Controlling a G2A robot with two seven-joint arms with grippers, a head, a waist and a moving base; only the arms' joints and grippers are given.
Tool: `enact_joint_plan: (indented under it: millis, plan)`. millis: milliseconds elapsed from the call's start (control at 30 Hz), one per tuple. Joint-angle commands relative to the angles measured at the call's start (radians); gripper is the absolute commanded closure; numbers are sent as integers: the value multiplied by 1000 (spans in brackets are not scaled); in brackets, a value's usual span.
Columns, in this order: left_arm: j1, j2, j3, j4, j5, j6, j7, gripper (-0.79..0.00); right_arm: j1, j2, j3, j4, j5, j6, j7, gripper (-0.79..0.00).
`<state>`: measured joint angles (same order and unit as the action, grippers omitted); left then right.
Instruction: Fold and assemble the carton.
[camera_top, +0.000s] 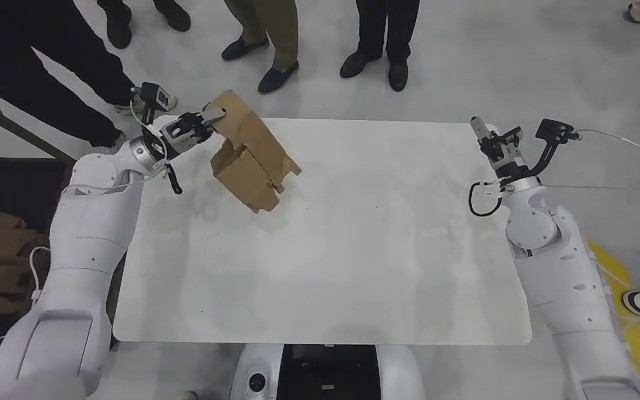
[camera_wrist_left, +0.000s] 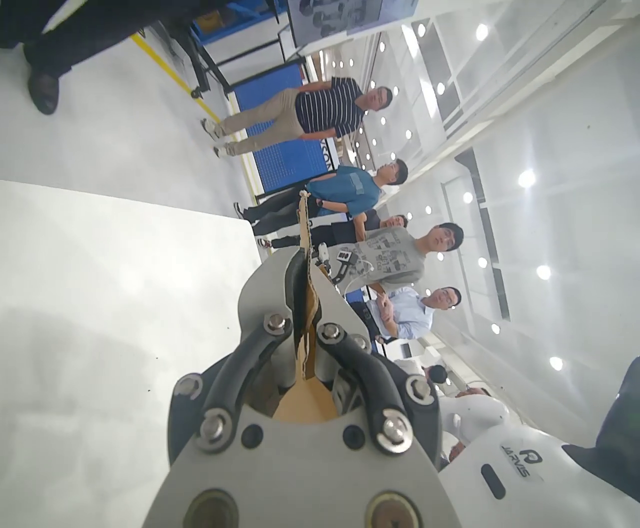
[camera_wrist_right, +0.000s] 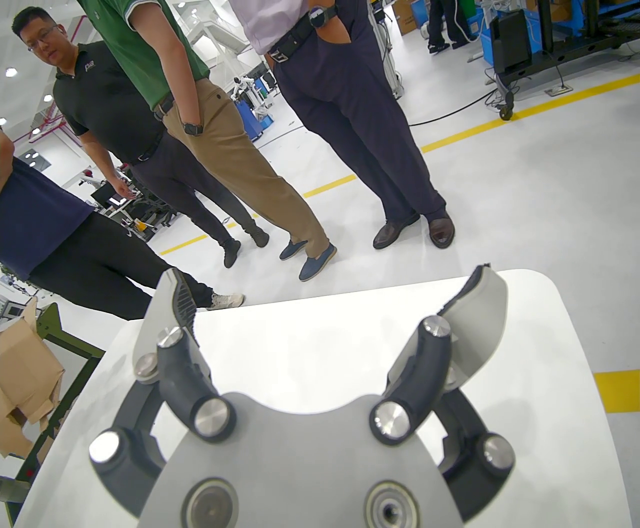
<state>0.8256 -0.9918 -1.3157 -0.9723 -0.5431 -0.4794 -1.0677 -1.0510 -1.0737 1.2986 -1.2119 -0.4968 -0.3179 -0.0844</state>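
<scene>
Left claw (camera_wrist_left: 305, 270): nearest the lens, clenched on a thin edge of corrugated cardboard that runs straight up between its two grey fingers (camera_wrist_left: 265, 295). From above, it (camera_top: 195, 127) sits at the far left corner of the tabletop.
Carton (camera_top: 250, 150): a brown, partly folded corrugated cardboard box, held by its top left edge in the left claw. It hangs tilted over the far left part of the tabletop, with its flaps loose and pointing down and to the right.
Carton's inside: the folded panels hide it from above, so I cannot tell whether anything is in it.
Carton's lower corner: well above the surface.
Tabletop (camera_top: 350, 260): a white rectangular board with rounded corners.
Right claw (camera_wrist_right: 325, 290): released, its two fingers spread wide with nothing between them. From above, it (camera_top: 487, 135) sits over the far right corner of the tabletop, well apart from the carton.
</scene>
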Motion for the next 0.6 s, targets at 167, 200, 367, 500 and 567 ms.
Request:
enact_joint_plan:
  millis: [167, 200, 367, 500, 567]
  plan:
    - [-56, -34, 108, 10, -16, -8, -64, 0, 0, 0, 0, 0, 0, 0, 0, -785]
    - [-60, -38, 118, 13, -19, -9, -70, 0, 0, 0, 0, 0, 0, 0, 0, -785]
    - [-84, -55, 162, 30, -33, -13, -106, 0, 0, 0, 0, 0, 0, 0, 0, -785]
    - [-99, -65, 177, 51, -67, -10, -125, 0, 0, 0, 0, 0, 0, 0, 0, -785]
    - [-99, -65, 177, 51, -67, -10, -125, 0, 0, 0, 0, 0, 0, 0, 0, -785]
